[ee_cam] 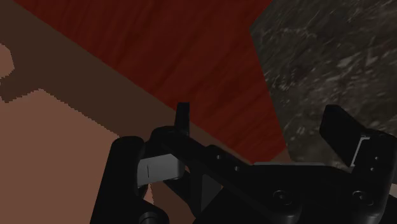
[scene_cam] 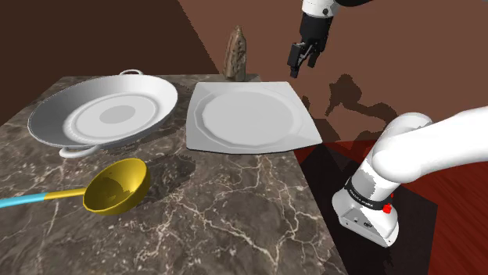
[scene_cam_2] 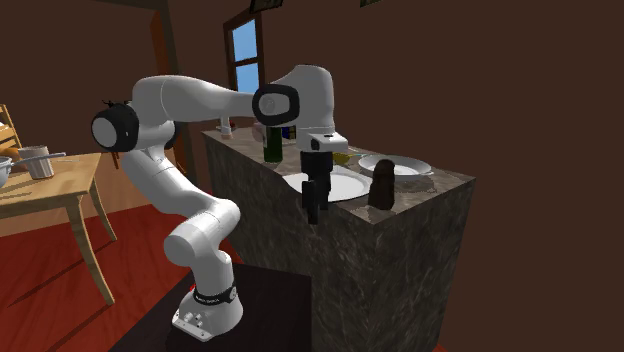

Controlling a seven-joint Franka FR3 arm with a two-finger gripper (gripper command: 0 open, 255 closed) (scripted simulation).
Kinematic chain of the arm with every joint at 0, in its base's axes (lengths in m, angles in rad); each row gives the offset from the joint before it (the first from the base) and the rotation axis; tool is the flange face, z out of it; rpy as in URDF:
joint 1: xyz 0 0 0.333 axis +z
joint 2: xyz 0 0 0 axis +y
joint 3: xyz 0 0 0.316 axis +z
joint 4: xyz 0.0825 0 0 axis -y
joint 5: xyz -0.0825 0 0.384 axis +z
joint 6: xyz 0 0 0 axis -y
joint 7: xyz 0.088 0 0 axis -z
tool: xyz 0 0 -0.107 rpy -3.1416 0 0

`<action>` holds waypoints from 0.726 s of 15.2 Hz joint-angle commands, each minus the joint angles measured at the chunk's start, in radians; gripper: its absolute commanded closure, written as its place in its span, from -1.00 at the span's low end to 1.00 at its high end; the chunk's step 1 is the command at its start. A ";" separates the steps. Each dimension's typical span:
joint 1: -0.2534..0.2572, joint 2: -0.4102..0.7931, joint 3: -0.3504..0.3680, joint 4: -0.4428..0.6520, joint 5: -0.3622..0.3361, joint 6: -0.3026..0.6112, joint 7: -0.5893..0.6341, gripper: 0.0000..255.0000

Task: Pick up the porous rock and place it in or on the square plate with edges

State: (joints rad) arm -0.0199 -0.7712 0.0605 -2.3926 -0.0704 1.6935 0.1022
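Note:
The porous rock is a tall brownish lump standing upright at the far edge of the dark marble counter, just behind the square white plate with raised edges. The plate holds nothing. My black gripper hangs off the counter, to the right of the rock in the shoulder view. In the second exterior view the gripper points down along the counter's side face, left of the rock and in front of the plate. The wrist view shows the gripper open, its fingers apart with nothing between them.
A round white bowl with handles sits left of the plate. A yellow ladle with a blue handle lies nearer the front. A green bottle stands on the counter's far side. A wooden table stands off to one side.

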 commanded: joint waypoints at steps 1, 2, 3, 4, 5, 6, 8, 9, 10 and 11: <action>0.000 0.000 0.000 0.000 0.000 0.000 0.000 -1.00; 0.005 0.038 0.008 0.045 0.014 -0.019 0.010 -1.00; 0.009 0.077 0.016 0.091 0.028 -0.038 0.019 -1.00; 0.013 0.115 0.024 0.137 0.041 -0.058 0.028 -1.00; 0.017 0.154 0.031 0.185 0.054 -0.078 0.038 -1.00; 0.020 0.193 0.038 0.234 0.066 -0.100 0.047 -1.00; 0.027 0.272 0.051 0.336 0.089 -0.144 0.066 -1.00; 0.030 0.312 0.057 0.389 0.099 -0.167 0.076 -1.00; 0.033 0.353 0.063 0.443 0.110 -0.192 0.086 -1.00; 0.035 0.394 0.069 0.499 0.120 -0.217 0.097 -1.00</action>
State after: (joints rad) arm 0.0136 -0.4206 0.1259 -1.9570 0.0396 1.5088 0.1915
